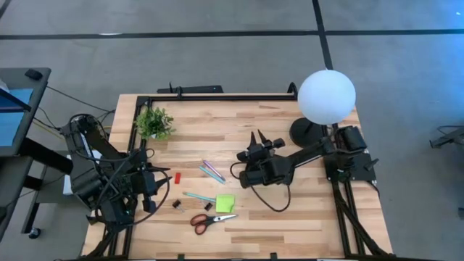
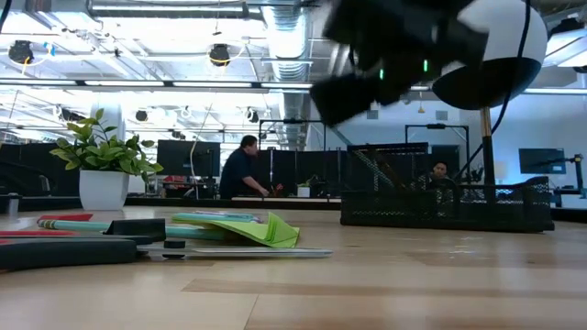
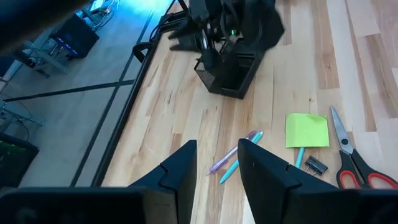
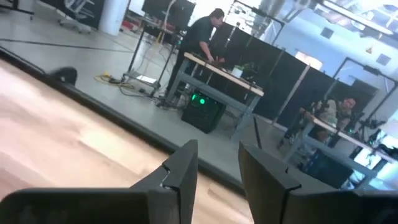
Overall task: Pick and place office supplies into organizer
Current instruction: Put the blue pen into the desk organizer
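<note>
My right gripper hung over the organizer, which sat mid-table just beside the lamp base. In its own wrist view the fingers stood part open with a clear gap and nothing between them. My left gripper waited high at the table's left side, also part open and empty.

The supplies all lay on the wood, well apart from the organizer: teal and purple pens, another teal pen, sticky pad, scissors, red block and black clips.

My take on the next pick:
- Go for the pen pair first, since it lay nearest the right arm.
- Set the fingers across the barrel, not along it. The two pens were touching, so take the outer one or risk dragging both.
- Come in low. Thin barrels roll.
- Drop it upright in the tall section and keep clear of the mesh wall.

Hard to read:
- The right arm covered most of the organizer from above, so I couldn't see whether anything was already inside.
- The low view blurred the right arm. The mesh hid what was in the compartments.
- The right wrist view looked out into the room and showed no supplies.
</note>
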Motion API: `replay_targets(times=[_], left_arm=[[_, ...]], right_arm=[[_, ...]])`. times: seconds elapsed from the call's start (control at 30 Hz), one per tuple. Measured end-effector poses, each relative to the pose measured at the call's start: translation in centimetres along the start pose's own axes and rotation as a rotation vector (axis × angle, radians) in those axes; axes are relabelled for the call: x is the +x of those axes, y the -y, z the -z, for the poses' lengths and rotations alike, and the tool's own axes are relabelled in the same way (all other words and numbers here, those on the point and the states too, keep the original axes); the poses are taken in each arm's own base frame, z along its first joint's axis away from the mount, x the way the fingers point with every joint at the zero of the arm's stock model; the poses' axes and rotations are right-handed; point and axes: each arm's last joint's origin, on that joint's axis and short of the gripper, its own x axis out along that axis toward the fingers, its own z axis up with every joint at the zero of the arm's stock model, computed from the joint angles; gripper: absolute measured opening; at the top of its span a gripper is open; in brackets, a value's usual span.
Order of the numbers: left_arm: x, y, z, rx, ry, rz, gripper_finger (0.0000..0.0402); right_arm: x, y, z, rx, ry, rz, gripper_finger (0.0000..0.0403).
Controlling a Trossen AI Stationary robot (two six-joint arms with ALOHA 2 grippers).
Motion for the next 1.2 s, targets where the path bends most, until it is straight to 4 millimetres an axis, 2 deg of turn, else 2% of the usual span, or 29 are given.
replay_targets(times=[0.3,0.4,0.5,0.63,0.73,0.9,1.07,1.2], left_arm=[[0.0,0.1,0.1,-0.042,-0.033,0.025,0.0114],[0.0,0.1,0.2,-0.092,-0.065,0.046,0.0114],[0.1,0.4,0.5,-0.157,-0.092,0.054,0.0114],[0.9,1.6,2.3,-0.171,-0.114,0.036,0.0114],[1.9,3.2,4.4,-0.214,-0.117,0.026,0.0114],[3.4,5.2,8.6,-0.290,-0.028,-0.007,0.0114],[4.9,6.2,12.1,-0.347,0.005,-0.017,0.0114],[6.0,6.9,13.7,-0.379,0.009,0.009,0.0114]], right_arm=[[-4.1,4.6,-7.9,0.058,0.053,-0.113,0.0109],[-6.0,6.2,-9.7,0.097,0.035,-0.263,0.0109],[-7.9,7.0,-10.4,0.134,-0.010,-0.490,0.0109],[-11.0,7.0,-10.0,0.194,-0.077,-0.738,0.0109],[-13.7,7.1,-9.3,0.307,-0.098,-0.782,0.0109],[-18.0,7.1,-7.4,0.351,-0.014,-0.755,0.0109],[-20.3,4.0,-4.8,0.439,-0.078,-0.817,0.0109],[-20.3,0.4,-2.7,0.360,-0.138,-0.888,0.0109]])
